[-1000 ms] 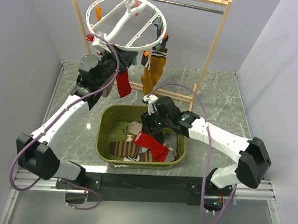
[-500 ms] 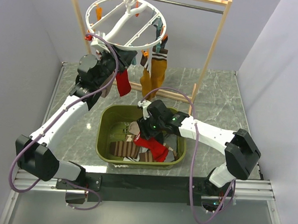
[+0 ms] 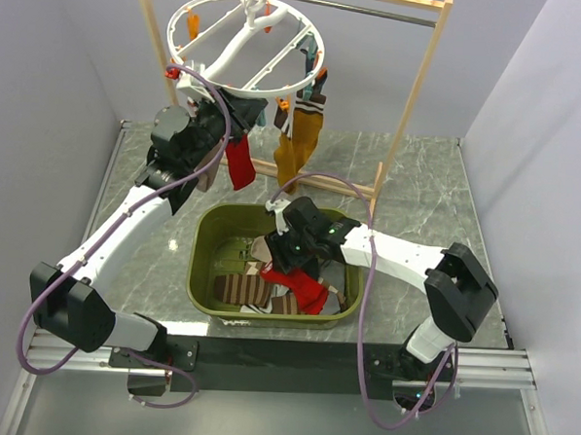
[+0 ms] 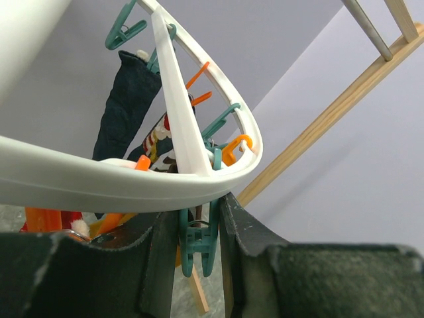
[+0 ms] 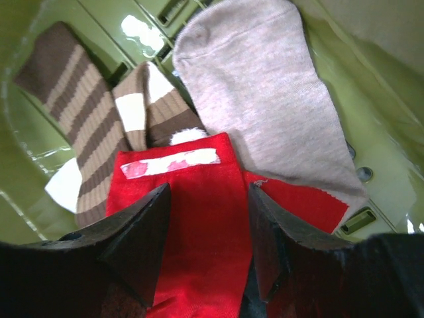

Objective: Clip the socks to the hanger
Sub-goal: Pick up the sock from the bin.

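Note:
The white ring hanger (image 3: 243,42) hangs from the rack rod; its rim fills the left wrist view (image 4: 132,182). My left gripper (image 3: 226,117) is at the near rim, shut on a teal clip (image 4: 197,235). A red sock (image 3: 240,163) hangs just below it, mustard socks (image 3: 299,145) to the right, and a navy sock (image 4: 126,112) farther round. My right gripper (image 3: 289,249) is down in the green bin (image 3: 202,262), jaws open (image 5: 209,192) astride a red sock with a white band (image 5: 199,232). A grey-taupe sock (image 5: 265,112) and a brown striped sock (image 5: 86,132) lie beside it.
The wooden-framed rack (image 3: 414,97) with its metal rod stands at the back, and its base bar runs behind the bin. Grey walls close in left and right. More socks lie in the bin's near part (image 3: 257,292).
My right gripper has moved lower into the bin, onto the red sock. The left arm has stayed at the hanger rim.

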`<state>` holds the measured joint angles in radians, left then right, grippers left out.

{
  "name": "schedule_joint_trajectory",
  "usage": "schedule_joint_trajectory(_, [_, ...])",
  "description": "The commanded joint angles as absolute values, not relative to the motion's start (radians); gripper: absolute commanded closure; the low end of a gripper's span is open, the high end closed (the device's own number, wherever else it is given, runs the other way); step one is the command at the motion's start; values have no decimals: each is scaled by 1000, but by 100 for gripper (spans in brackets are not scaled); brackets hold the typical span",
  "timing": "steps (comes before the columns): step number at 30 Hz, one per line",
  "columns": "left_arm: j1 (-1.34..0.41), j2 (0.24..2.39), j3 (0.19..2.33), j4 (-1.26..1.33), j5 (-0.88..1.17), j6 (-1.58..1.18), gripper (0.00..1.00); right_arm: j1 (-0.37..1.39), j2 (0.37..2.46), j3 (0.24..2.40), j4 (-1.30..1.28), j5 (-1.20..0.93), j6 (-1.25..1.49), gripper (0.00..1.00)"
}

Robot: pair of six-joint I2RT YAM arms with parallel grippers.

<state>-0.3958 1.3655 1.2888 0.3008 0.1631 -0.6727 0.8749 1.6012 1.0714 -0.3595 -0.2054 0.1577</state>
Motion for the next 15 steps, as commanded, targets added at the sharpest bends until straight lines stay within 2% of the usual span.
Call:
schedule_joint_trajectory(1, [-390, 1330, 1292, 341, 186, -676, 74, 880, 1612, 1095, -359, -172, 134, 42])
schedule_joint_trajectory(7, [-390, 1332, 1293, 345, 187, -678, 75, 876, 1595, 1104, -368, -159, 150, 34])
schedule_joint_trajectory(10, [-390, 1333, 1290, 350, 186, -683, 75, 877, 1594, 1117, -383, -166, 153, 33])
schedule_joint_trajectory(13, [-390, 1330, 1287, 351, 183, -681, 75, 877, 1569, 1104, -364, -187, 160, 44])
schedule_joint_trajectory(15, [-390, 1328, 1287, 350, 180, -678, 75, 877, 1562, 1097, -351, -202, 163, 59])
